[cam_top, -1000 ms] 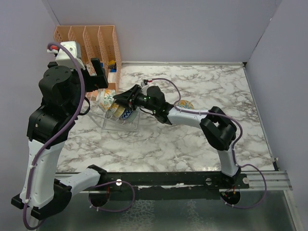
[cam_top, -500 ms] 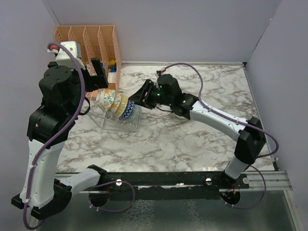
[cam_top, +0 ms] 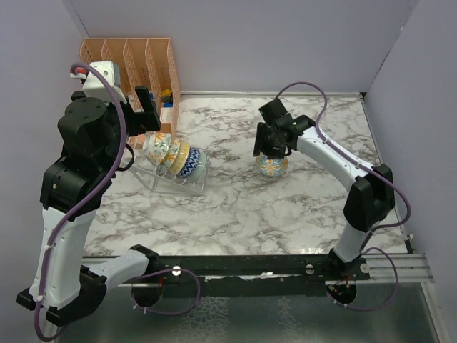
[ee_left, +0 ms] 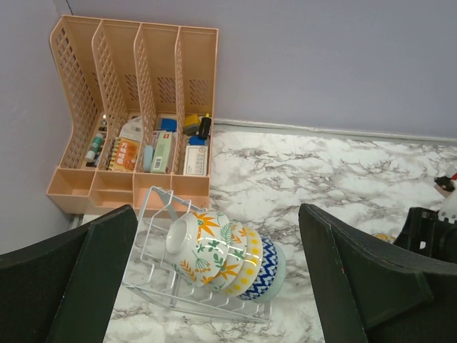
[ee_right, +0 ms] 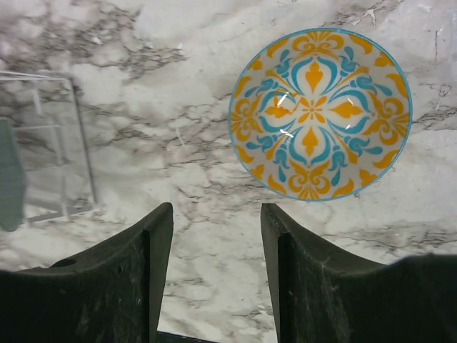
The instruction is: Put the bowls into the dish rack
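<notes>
From above, the clear dish rack (cam_top: pixel 171 184) stands on the marble bench (cam_top: pixel 235 211) toward 9 o'clock. It carries a row of patterned bowls (cam_top: pixel 173 153) on edge, packed against one another. Five can be counted. One more bowl (cam_top: pixel 273 168) sits alone on the bench at 3 o'clock from the rack, well apart from it. The right hand (cam_top: pixel 268 150) hangs just above this bowl. The left hand (cam_top: pixel 146 116) is held high at 12 o'clock from the rack. A peach file organiser (cam_top: pixel 132 57) with four slots stands at 11 o'clock from the rack.

The left wrist camera shows its two fingers (ee_left: pixel 93 271) spread wide, with nothing between them. Beyond them is the rack (ee_left: pixel 148 223) with the stacked bowls: orange flowers, yellow dots, blue zigzags and a pale green rim. The organiser (ee_left: pixel 107 78) holds small packets and bottles, and their labels are too small to read.

The right wrist camera looks straight down. Its fingers (ee_right: pixel 114 286) stand apart and empty at 6 o'clock. The single bowl (ee_right: pixel 320 114), blue and orange inside, lies upright at 1 o'clock, clear of both fingers. A corner of the rack (ee_right: pixel 53 143) shows at 9 o'clock.
</notes>
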Robot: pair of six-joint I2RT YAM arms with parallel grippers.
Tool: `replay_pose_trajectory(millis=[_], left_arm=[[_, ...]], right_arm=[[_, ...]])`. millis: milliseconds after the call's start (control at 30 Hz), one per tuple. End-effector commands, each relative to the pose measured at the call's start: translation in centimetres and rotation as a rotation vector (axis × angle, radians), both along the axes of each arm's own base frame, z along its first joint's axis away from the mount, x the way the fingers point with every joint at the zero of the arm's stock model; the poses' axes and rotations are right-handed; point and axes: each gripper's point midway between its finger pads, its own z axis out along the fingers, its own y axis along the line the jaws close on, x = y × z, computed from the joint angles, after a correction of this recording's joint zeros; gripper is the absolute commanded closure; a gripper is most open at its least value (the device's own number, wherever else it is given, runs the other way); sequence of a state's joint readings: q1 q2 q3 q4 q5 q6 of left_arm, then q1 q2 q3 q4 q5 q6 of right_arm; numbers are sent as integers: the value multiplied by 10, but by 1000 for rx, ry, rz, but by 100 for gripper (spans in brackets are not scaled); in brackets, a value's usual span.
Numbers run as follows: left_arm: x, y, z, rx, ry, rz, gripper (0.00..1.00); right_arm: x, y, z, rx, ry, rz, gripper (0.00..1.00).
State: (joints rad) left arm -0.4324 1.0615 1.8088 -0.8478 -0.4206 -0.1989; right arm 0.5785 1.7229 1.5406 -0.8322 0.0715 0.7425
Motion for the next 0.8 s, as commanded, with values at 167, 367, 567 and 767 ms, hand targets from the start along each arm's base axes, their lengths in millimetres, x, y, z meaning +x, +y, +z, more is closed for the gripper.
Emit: replay_pose_trajectory(millis=[167, 367, 567, 767], left_arm=[[-2, 0, 1, -14, -7, -1, 1], [-3, 2, -4, -12, 2, 11, 1], [-2, 2, -6, -4, 7, 14, 1], [-2, 6, -6, 8, 7, 30, 1]], right_arm=[[-2, -16, -54, -275, 102, 228, 51], [-2, -21, -71, -314, 120, 242, 53], [1, -13, -86, -308, 128, 257, 55], [4, -10, -99, -338, 136, 268, 56]])
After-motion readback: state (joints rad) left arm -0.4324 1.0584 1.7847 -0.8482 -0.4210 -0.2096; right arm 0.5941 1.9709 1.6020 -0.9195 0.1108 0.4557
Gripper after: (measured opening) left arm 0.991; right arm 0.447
